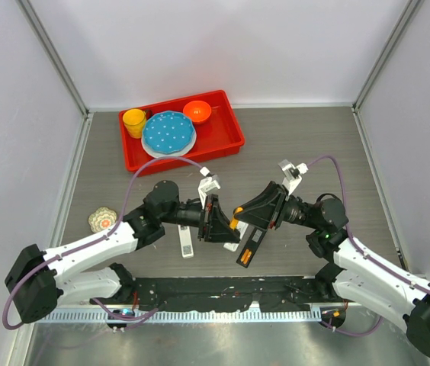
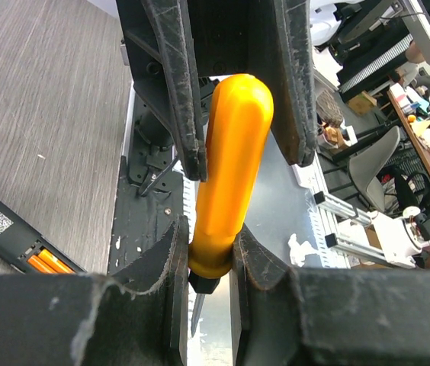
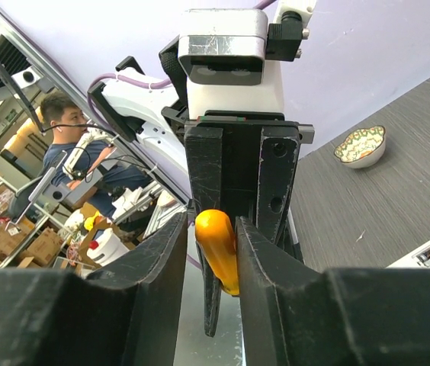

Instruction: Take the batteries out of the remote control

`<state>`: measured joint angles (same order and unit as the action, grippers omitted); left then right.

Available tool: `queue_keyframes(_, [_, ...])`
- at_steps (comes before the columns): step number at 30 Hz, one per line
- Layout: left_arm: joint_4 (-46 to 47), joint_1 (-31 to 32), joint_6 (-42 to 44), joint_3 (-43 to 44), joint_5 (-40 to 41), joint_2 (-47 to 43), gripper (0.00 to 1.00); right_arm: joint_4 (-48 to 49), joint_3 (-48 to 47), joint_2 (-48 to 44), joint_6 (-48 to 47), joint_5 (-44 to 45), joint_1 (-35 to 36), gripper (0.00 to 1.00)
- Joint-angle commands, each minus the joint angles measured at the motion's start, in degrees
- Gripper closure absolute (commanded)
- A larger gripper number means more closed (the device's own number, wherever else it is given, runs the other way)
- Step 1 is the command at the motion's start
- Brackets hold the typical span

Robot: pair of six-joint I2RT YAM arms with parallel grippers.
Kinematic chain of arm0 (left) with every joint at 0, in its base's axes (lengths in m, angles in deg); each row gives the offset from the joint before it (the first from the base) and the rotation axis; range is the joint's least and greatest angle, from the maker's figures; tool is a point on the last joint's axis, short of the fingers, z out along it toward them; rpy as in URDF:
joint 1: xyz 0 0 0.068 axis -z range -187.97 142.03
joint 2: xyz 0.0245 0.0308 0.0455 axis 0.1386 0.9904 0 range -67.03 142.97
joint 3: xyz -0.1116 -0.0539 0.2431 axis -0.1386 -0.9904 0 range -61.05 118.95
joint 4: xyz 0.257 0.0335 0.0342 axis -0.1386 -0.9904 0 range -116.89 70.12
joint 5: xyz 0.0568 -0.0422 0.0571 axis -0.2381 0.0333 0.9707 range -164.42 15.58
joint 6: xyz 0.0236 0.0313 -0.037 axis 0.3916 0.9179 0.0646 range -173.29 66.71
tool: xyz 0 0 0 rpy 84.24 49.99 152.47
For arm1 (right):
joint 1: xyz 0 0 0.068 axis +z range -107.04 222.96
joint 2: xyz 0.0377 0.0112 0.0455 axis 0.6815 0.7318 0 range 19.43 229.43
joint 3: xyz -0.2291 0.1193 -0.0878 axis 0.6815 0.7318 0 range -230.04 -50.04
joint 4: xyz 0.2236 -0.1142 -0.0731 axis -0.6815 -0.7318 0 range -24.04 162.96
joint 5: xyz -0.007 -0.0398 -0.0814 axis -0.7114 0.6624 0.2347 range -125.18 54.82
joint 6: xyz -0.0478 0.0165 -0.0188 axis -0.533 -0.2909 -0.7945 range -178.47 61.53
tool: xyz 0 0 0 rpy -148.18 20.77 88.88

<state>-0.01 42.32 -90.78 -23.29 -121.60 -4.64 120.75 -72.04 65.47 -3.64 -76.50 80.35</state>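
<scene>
An orange-handled screwdriver (image 2: pixel 230 168) hangs in the air between my two grippers, above the table's middle (image 1: pixel 235 221). My left gripper (image 2: pixel 211 267) is shut on the handle's blade end. My right gripper (image 3: pixel 211 252) straddles the handle's rounded end (image 3: pixel 219 244); one finger touches it and a gap shows on the other side. A black remote (image 1: pixel 249 245) lies below with its compartment open, and orange batteries (image 2: pixel 46 263) show inside. A white remote (image 1: pixel 187 242) lies to the left. Another white remote edge (image 3: pixel 428 253) shows in the right wrist view.
A red tray (image 1: pixel 230 145) at the back holds a yellow cup (image 1: pixel 133 122), a blue plate (image 1: pixel 168 132) and an orange bowl (image 1: pixel 197 111). A small patterned bowl (image 1: pixel 102 220) sits at the left, also in the right wrist view (image 3: pixel 360 145).
</scene>
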Motion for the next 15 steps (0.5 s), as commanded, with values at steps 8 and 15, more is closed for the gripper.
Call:
queue_keyframes(8, [1.57, -0.1, -1.09, 1.71, -0.37, -0.34, 1.0, 4.86, -1.91, 0.8, 1.33, -1.66, 0.06, 0.76])
queue_keyframes(15, [0.95, -0.01, -0.91, 1.62, -0.28, -0.52, 1.0, 4.42, -1.64, 0.8, 0.54, -2.62, 0.06, 0.68])
